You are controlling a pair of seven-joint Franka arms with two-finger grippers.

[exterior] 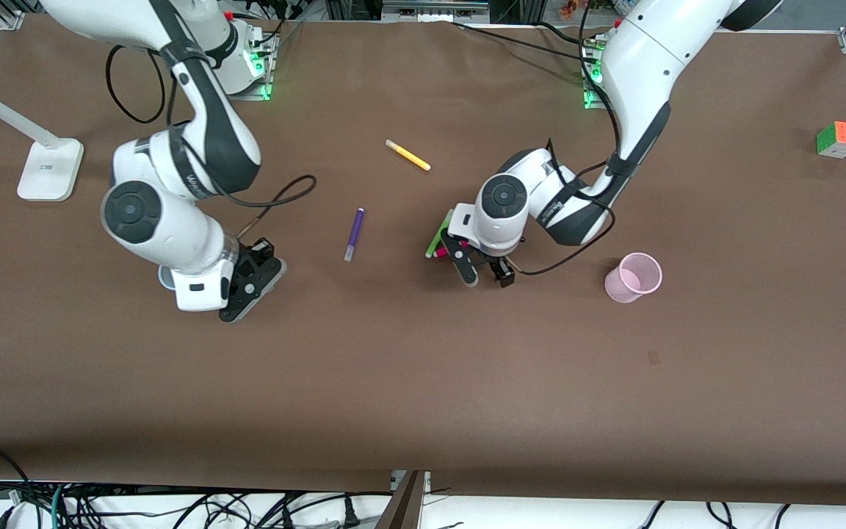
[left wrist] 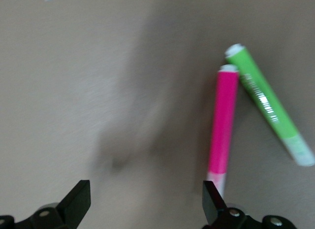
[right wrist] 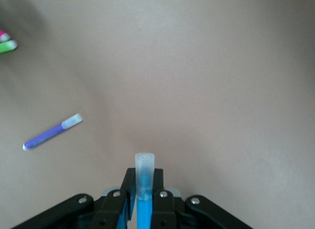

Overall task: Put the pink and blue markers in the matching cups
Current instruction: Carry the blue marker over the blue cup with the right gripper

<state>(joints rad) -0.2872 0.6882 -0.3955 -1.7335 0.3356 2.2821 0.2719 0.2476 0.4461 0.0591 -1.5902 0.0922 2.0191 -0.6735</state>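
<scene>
My right gripper [right wrist: 144,179] is shut on the blue marker [right wrist: 144,166], whose pale tip sticks out past the fingers. In the front view this gripper [exterior: 247,289] hangs well above the table, beside the light blue cup [exterior: 166,278], which my right wrist mostly hides. The pink marker [left wrist: 224,120] lies on the table touching a lime-green marker [left wrist: 268,103] at one end. My left gripper [left wrist: 146,202] is open just above the table, one fingertip close to the pink marker's pale end. In the front view it [exterior: 485,273] is beside both markers [exterior: 439,252]. The pink cup [exterior: 634,277] stands upright toward the left arm's end.
A purple marker [exterior: 354,234] lies between the two grippers, and a yellow marker [exterior: 407,155] lies farther from the front camera. A colour cube [exterior: 839,139] sits at the left arm's end of the table. A white lamp base [exterior: 48,169] stands at the right arm's end.
</scene>
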